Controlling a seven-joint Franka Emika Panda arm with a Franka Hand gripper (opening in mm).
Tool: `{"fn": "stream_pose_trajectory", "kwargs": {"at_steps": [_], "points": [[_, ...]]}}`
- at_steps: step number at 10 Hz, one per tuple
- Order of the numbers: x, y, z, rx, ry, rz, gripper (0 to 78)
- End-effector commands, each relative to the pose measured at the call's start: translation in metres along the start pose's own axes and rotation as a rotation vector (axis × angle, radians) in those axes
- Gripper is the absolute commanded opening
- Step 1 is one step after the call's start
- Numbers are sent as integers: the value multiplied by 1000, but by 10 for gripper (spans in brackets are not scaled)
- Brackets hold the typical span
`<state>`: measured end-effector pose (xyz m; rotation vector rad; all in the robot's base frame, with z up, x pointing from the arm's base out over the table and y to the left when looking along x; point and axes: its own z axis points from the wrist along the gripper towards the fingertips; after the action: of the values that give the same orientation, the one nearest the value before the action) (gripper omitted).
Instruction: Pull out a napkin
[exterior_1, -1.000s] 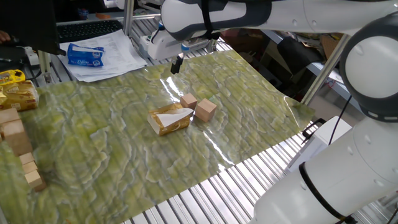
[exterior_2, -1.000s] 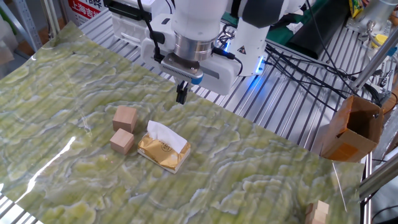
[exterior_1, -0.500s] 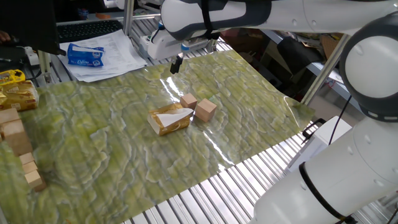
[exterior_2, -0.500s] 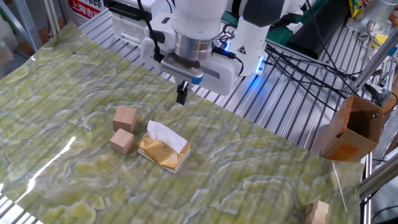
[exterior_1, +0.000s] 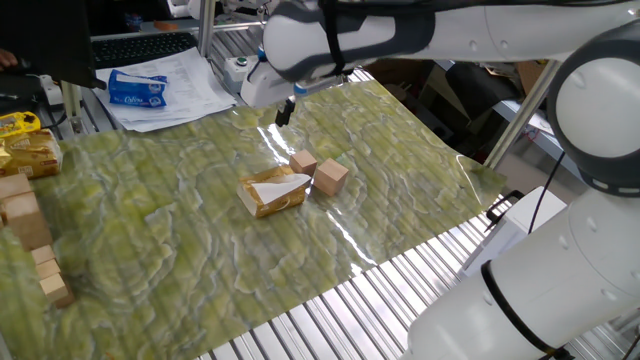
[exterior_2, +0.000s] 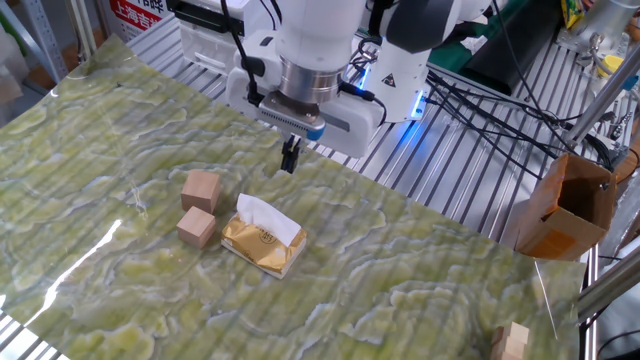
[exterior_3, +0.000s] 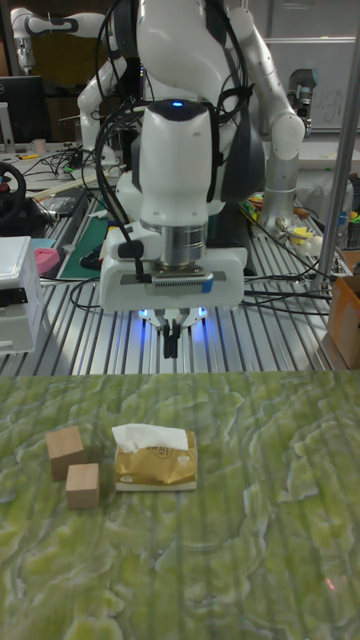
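Observation:
A yellow-tan tissue pack lies on the green marbled mat. The white napkin sticks up crumpled from its top slot. My gripper hangs above the mat's far edge, behind the pack and apart from it. Its fingers point down, pressed together, holding nothing.
Two wooden cubes sit just beside the pack. White printed papers with a blue packet lie at the back left, more wooden blocks at the left edge. A cardboard box stands off the mat.
The gripper has dropped slightly. The pack, napkin and cubes have not moved.

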<state>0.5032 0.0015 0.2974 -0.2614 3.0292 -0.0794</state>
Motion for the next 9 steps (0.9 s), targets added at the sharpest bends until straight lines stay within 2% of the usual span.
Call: {"fn": "stream_pose_trajectory", "kwargs": {"at_steps": [1,2,3,4,7,8,9], "points": [[0,-1,-1,6,9,5,0],[0,-1,-1,2,9,9,0],[0,-1,-1,4,-9,34,0],[0,-1,-1,3,-11,63,0],[0,-1,-1,-8,8,95,0],[0,-1,-1,-20,82,62,0],[0,-1,-1,-11,132,19,0]]}}
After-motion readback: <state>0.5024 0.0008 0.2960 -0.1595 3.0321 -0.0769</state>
